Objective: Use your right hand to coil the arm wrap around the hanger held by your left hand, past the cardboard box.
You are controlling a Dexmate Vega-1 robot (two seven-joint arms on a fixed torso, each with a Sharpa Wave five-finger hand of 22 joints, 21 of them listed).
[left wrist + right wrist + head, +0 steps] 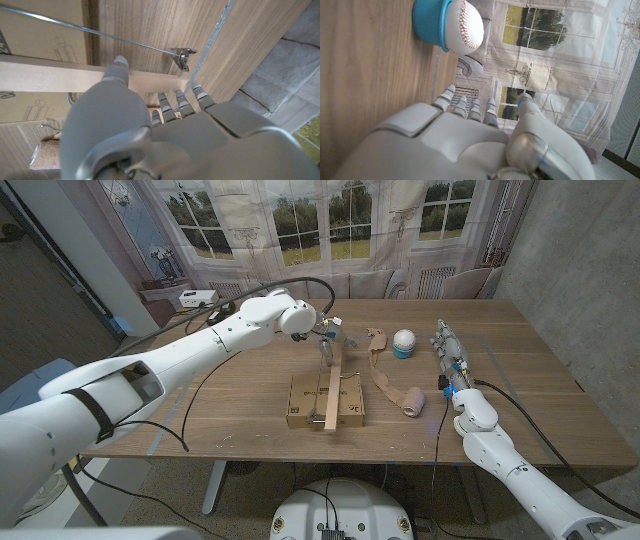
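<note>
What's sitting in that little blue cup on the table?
A white baseball with red stitching sits in the blue cup, bulging above its rim. Its lower half is hidden by the cup wall, so whether anything lies beneath it cannot be seen.

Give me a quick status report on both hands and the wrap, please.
Left hand open at hanger over cardboard box. Right hand open, empty, beside baseball. Arm wrap lies uncoiled on the table.
</note>
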